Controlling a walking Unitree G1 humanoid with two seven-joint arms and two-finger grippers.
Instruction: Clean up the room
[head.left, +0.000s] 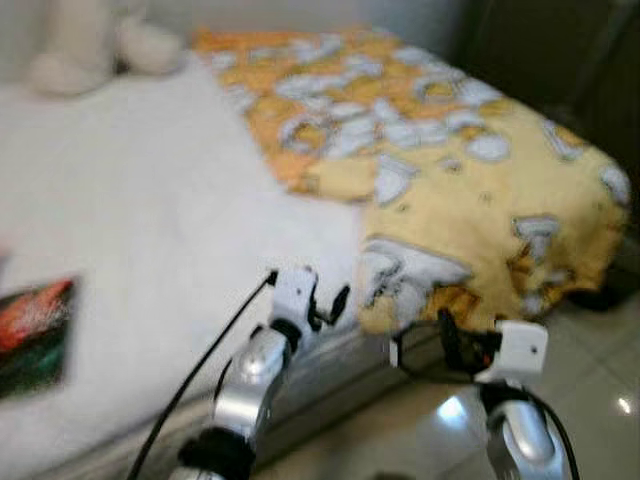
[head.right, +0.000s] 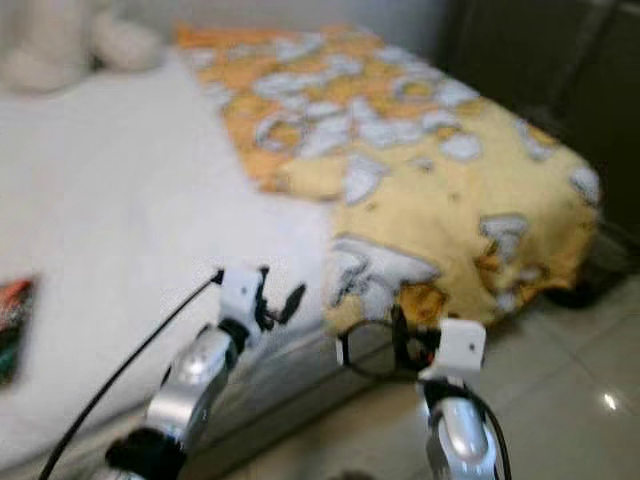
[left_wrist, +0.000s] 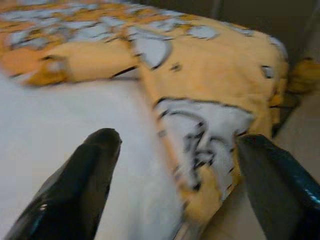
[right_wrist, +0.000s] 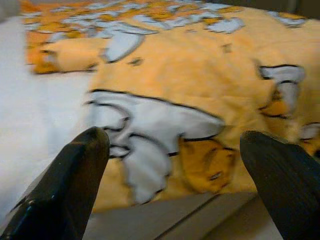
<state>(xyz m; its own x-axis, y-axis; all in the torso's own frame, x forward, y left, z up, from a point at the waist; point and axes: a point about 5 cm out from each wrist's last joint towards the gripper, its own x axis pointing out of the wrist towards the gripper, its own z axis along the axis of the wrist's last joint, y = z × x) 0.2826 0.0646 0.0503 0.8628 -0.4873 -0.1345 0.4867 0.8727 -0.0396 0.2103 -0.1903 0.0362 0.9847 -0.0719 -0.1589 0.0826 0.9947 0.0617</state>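
Yellow-orange fleece blanket (head.left: 430, 150) with grey-white cartoon patches lying rumpled over the far-right half of the bed, its lower corner spilling over the bed's near edge toward the tiled floor (head.left: 590, 400). Left claw (head.left: 325, 305) raised at the near edge of the bed beside the hanging blanket corner, spread wide and holding nothing, as seen past the black fingers (left_wrist: 85, 185) in the left wrist view. Right claw (right_wrist: 175, 175) likewise spread wide and empty, low in front of the draped corner, just off the bed's edge. Probably lining up to take the blanket's hanging hem for straightening or folding; best done by pinching a thick fold of hem at two well-separated spots, closing fully on soft cloth before lifting, and pulling evenly so nothing bunches or slides to the floor. White sheet (head.left: 150, 220) plush and matte, soft enough to drag along if caught. Cream stuffed toy (head.left: 90, 40) at the far-left corner of the bed. Flat dark red-and-green book-like item (head.left: 35, 335) at the near-left edge, too blurred to name.
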